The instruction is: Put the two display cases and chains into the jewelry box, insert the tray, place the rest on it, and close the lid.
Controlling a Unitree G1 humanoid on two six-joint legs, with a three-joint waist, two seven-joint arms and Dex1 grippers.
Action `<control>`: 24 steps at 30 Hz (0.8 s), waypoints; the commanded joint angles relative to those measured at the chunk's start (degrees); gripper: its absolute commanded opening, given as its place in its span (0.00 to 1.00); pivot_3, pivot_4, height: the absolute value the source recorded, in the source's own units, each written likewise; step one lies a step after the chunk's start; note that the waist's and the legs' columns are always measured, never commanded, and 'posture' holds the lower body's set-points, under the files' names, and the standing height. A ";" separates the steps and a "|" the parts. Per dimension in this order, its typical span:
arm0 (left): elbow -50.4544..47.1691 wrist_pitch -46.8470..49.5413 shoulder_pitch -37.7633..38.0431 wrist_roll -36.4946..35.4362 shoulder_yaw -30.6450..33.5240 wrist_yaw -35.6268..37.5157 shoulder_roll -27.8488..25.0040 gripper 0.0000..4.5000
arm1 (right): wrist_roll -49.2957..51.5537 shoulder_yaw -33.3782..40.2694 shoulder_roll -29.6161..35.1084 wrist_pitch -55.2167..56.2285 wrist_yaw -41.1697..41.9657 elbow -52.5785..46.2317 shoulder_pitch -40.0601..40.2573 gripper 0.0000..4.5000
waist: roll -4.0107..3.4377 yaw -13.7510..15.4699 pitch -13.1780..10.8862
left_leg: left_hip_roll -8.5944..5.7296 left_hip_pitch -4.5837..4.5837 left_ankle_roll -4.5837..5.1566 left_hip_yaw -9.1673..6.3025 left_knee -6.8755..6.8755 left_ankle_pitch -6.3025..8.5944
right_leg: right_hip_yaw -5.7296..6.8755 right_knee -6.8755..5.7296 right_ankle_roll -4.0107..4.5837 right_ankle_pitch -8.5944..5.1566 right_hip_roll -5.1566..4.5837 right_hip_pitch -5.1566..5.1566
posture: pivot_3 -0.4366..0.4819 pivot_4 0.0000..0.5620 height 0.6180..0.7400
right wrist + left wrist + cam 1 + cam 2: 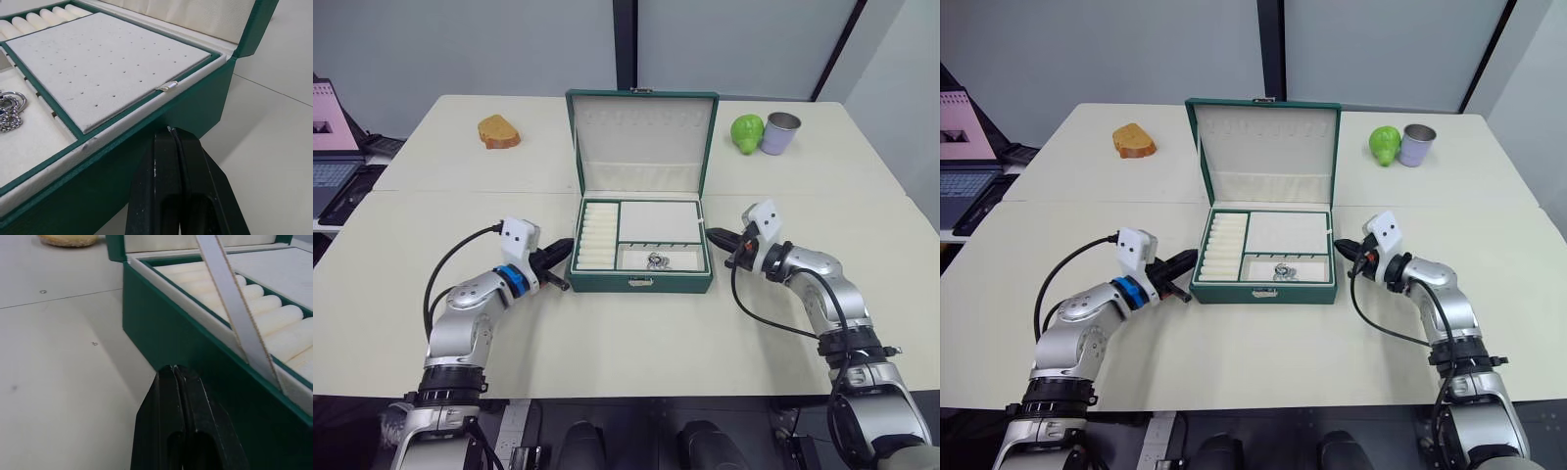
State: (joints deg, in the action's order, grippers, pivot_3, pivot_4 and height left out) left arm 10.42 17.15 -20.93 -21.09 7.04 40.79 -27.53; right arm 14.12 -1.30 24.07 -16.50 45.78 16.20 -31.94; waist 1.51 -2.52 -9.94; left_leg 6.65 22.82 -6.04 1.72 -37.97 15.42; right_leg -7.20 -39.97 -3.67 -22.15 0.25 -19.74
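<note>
Table [607,343] has one open jewelry box [641,282], tray [658,221] seated inside holding the rings [658,260], lid [642,143] up, flanked by closed left gripper [558,247] and right gripper [717,236], plus bread [498,132], green pear [747,133], cup [781,132].

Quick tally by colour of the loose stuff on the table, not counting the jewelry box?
Orange-brown: 1, bread-like piece
Green: 1, pear-like fruit
Silver/lavender: 1, metal cup
Total: 3
</note>
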 commanded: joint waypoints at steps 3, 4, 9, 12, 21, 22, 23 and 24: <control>-3.83 1.90 0.07 -1.77 -1.89 3.55 0.66 0.00 | 2.12 -1.50 -0.67 -2.86 2.86 -6.30 1.85 0.00 | 0.00 -0.28 0.00 | 0.00 0.02 0.00 0.00 0.01 0.00 | 0.00 0.01 0.00 0.00 -0.01 0.01 | 0.48 0.27 1.00; -4.67 2.77 0.53 -2.14 -2.12 4.22 0.50 0.00 | 2.53 -1.61 -0.56 -3.68 3.32 -7.38 2.44 0.00 | 0.00 -0.30 0.00 | -0.01 0.02 0.00 0.00 0.01 0.00 | 0.00 0.02 0.00 0.00 -0.01 0.02 | 0.48 0.27 1.00; -10.45 7.76 4.75 -4.17 -3.09 7.37 -1.57 0.00 | 4.42 -2.35 0.20 -8.03 5.17 -12.82 5.85 0.00 | -0.04 -0.37 0.04 | 0.00 0.01 0.00 -0.02 0.03 0.00 | 0.00 0.04 0.00 0.00 -0.01 0.06 | 0.48 0.27 1.00; -14.07 10.09 7.29 -5.59 -2.58 7.76 -2.77 0.00 | 4.95 -2.56 0.63 -9.49 5.12 -15.30 7.76 0.00 | -0.05 -0.39 0.05 | 0.00 0.00 0.00 -0.02 0.04 0.00 | 0.00 0.08 0.00 0.00 -0.01 0.09 | 0.48 0.27 1.00; -20.66 14.66 11.74 -8.11 -0.69 7.54 -4.79 0.00 | 7.84 -1.63 1.95 -15.07 5.03 -23.65 13.61 0.00 | -0.06 -0.28 0.06 | -0.01 -0.02 0.00 -0.06 0.07 0.00 | 0.01 0.08 0.00 0.00 0.00 0.12 | 0.48 0.27 1.00; -21.25 14.99 12.25 -8.12 -0.65 7.66 -5.07 0.00 | 8.21 -1.69 2.25 -15.74 5.04 -24.72 14.38 0.00 | -0.06 -0.24 0.06 | -0.02 -0.02 0.00 -0.06 0.07 0.00 | 0.00 0.09 0.00 0.00 0.00 0.12 | 0.48 0.27 1.00; -21.79 15.32 12.76 -8.21 -0.63 7.85 -5.35 0.00 | 8.51 -1.78 2.51 -16.36 5.13 -25.63 14.99 0.00 | -0.06 -0.21 0.06 | -0.02 -0.02 0.00 -0.06 0.07 0.01 | 0.00 0.09 0.00 0.00 0.00 0.11 | 0.48 0.27 1.00; -22.32 15.63 13.25 -8.34 -0.59 8.07 -5.65 0.00 | 8.79 -1.84 2.78 -16.92 5.27 -26.64 15.57 0.00 | -0.06 -0.19 0.06 | -0.01 -0.02 0.00 -0.06 0.08 0.01 | 0.00 0.09 0.00 0.00 0.01 0.11 | 0.48 0.27 1.00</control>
State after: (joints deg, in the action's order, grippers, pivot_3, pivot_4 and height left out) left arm -8.00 32.23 -8.25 -27.01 9.26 45.68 -33.51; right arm 19.59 0.18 27.76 -32.29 48.05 -6.40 -16.96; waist 1.44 -2.71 -9.88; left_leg 6.64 22.80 -6.04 1.66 -37.89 15.43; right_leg -7.20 -39.88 -3.67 -22.16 0.26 -19.63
